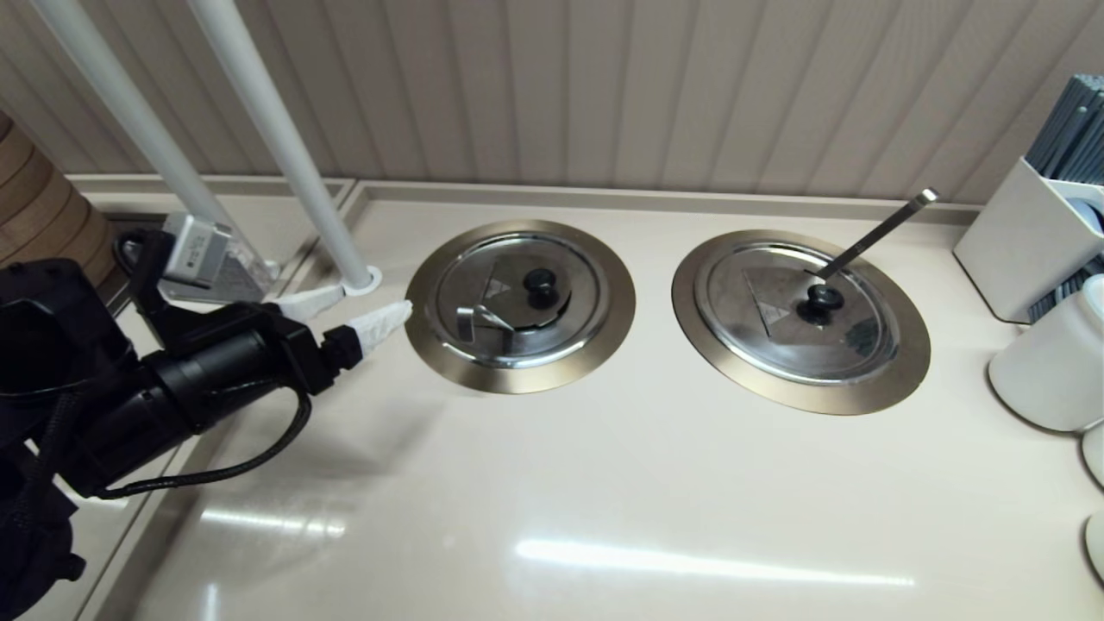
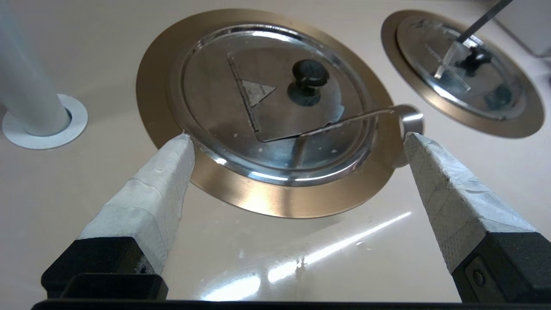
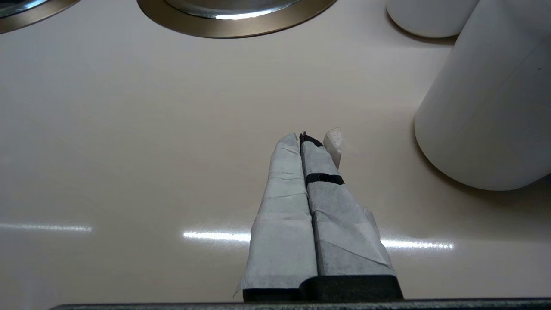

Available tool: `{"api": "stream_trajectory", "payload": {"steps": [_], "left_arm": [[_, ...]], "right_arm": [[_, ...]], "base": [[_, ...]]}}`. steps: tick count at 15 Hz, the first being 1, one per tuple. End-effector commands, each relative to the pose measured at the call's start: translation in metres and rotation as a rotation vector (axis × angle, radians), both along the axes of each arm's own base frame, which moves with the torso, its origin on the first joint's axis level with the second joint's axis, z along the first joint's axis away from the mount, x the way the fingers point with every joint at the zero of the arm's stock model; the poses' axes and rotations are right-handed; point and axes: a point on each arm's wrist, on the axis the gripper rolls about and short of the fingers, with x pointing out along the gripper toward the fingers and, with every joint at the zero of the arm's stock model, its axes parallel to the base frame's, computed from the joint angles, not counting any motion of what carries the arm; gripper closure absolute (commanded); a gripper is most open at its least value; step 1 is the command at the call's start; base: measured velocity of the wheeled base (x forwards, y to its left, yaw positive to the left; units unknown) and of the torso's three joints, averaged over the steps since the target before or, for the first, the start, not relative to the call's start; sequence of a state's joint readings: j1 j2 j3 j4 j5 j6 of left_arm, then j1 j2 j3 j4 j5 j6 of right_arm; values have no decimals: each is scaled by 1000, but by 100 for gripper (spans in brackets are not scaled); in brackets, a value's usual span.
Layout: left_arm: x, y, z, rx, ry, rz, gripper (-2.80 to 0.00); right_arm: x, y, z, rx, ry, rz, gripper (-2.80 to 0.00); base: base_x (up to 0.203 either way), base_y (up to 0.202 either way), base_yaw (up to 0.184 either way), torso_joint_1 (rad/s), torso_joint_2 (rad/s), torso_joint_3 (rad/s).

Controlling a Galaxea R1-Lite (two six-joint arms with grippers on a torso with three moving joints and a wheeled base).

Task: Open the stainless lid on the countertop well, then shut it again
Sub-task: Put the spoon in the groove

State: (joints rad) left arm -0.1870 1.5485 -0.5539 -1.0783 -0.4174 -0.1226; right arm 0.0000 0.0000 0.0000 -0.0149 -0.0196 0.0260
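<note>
The stainless lid [image 1: 552, 332] [image 2: 215, 86] lies flat and closed on the left countertop well, inside the wide bronze rim [image 1: 517, 377] [image 2: 280, 202]. Its matte black knob [image 1: 541, 281] [image 2: 310, 73] stands near the middle, beside a pale triangle mark [image 2: 257, 90]. A hook-ended ladle handle [image 1: 477, 319] [image 2: 357, 117] sticks out through the lid's slot. My left gripper [image 1: 371, 306] [image 2: 296, 135] is open just left of the rim, low over the counter, with nothing between its fingers and its tips apart from the lid. My right gripper [image 3: 308, 137] is shut on nothing above bare counter, out of the head view.
The twin lid [image 1: 768, 341] with a straight ladle handle [image 1: 875, 231] covers the right well. White jars [image 1: 1048, 362] [image 3: 486, 107] and a white utensil box [image 1: 1018, 233] stand at the right edge. A white pole [image 1: 276, 129] rises behind my left gripper.
</note>
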Motion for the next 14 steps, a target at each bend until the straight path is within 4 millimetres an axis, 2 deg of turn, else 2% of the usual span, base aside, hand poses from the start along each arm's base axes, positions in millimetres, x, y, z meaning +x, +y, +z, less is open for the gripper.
{"api": "stream_trajectory", "payload": {"steps": [1,4,7,11,14], "left_arm": [[24,-5,-33,57,56,-2,-280],[52,-14,-53,99,-38,-1,-280],[61,-22,-66,112,-29,-29,-280],[67,-50,-70,112,-38,-108,-280],[67,-59,-76,114,-26,-137,-280]], "right_arm": [[0,0,-1,0,4,0,0],[0,0,-1,0,4,0,0],[0,0,-1,0,4,0,0],[0,0,-1,0,4,1,0],[0,0,-1,0,4,0,0]], "base": [[0,0,0,0,0,0],[0,0,0,0,0,0],[0,0,0,0,0,0],[0,0,0,0,0,0],[0,0,0,0,0,0]]}}
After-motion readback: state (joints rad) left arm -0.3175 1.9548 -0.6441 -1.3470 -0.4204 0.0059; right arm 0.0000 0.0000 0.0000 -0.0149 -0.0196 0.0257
